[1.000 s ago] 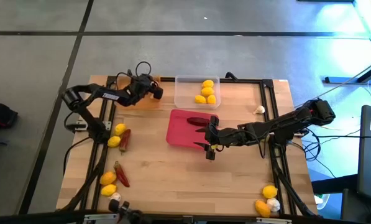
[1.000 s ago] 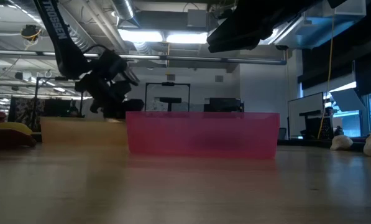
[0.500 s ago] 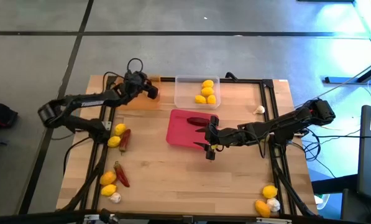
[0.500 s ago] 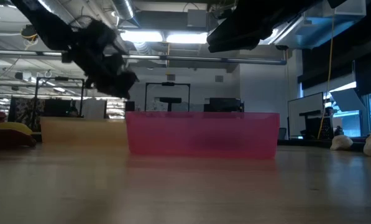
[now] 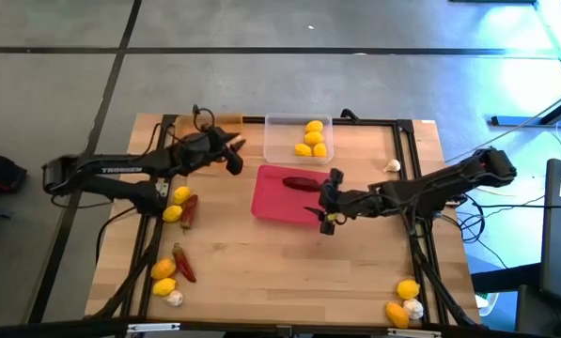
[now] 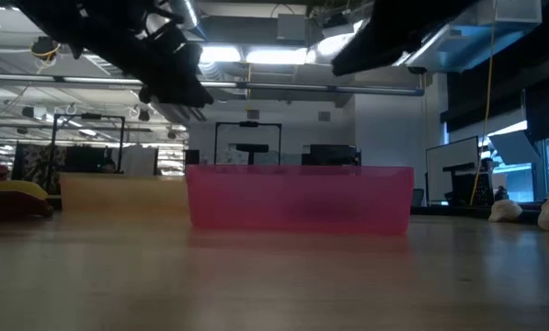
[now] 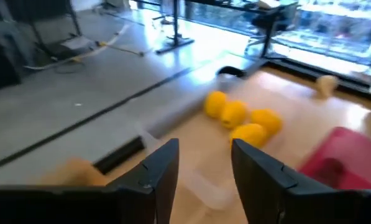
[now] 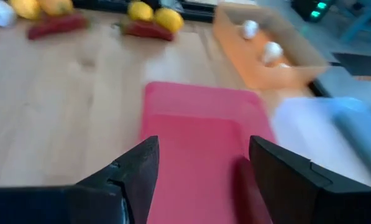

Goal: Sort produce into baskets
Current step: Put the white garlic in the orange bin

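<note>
You see the wooden table (image 5: pixel 289 263) carrying three trays: the pink-red tray (image 5: pixel 275 202) at centre with one chili pepper (image 5: pixel 302 182) inside, the clear tray (image 5: pixel 285 141) behind it with four lemons (image 5: pixel 312 138), and the orange tray (image 8: pixel 269 59) with three garlic bulbs (image 8: pixel 261 40). Your left gripper (image 5: pixel 233 156) hangs beside the clear tray, jaws parted, empty. Your right gripper (image 5: pixel 330 203) hovers at the pink-red tray's edge, jaws spread, empty. Loose produce lies along both table sides.
</note>
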